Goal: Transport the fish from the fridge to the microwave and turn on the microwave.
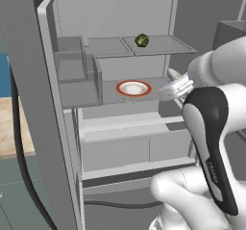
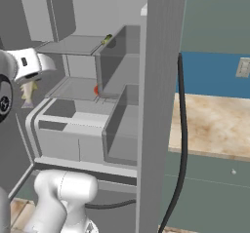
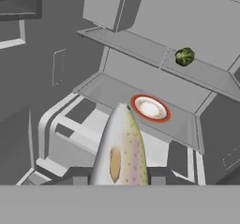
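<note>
Fish: the fish [image 3: 121, 148] rises from the bottom centre of the hand view, tapering end toward the frame centre; in the right base view it hangs at the left edge, in front of the open fridge [image 1: 57, 128].
Hand: the hand [image 1: 177, 87] is closed around the fish's body; the fingers themselves show on either side of it.
Plate: the plate [image 3: 150, 108] sits bare on the middle shelf, just beyond the fish's tip.
Vegetable: the green vegetable [image 3: 184, 56] rests on the upper shelf, upper right of the hand view.
Handling: judged light and slender, likely smooth-skinned and slippery, so it may pivot or slide in a narrow pinch.
Hold: best across the thick mid-body, near its balance point, not the thin tapering end.
Risk: a long overhang past the hand could catch the shelves or door on the way out.
</note>
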Motion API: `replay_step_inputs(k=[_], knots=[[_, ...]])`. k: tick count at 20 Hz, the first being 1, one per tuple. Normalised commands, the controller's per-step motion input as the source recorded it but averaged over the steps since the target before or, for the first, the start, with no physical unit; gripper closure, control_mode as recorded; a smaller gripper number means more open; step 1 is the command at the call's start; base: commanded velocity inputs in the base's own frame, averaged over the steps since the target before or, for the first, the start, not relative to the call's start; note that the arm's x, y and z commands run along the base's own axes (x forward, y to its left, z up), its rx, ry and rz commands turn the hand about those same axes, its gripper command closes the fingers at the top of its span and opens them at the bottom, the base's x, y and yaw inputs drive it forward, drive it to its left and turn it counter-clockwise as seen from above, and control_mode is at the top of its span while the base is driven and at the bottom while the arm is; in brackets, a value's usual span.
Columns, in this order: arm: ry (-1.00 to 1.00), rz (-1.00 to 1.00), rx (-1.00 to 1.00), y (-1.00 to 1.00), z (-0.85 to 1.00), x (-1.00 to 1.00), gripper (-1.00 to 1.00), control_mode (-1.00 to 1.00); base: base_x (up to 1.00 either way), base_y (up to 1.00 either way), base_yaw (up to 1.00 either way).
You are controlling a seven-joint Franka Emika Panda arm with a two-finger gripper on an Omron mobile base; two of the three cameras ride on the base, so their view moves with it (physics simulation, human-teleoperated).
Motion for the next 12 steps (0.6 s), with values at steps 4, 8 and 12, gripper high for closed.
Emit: replay_step_inputs(k=[4, 8, 12], knots=[[0.0, 0.0, 0.0, -0.07, 0.26, -0.26, 1.0, -1.0, 0.0, 0.0, 0.0], [0.0, 0.0, 0.0, -0.13, 0.25, -0.29, 1.0, -1.0, 0.0, 0.0, 0.0], [0.0, 0.0, 0.0, -0.23, 0.2, -0.3, 1.0, -1.0, 0.0, 0.0, 0.0]])
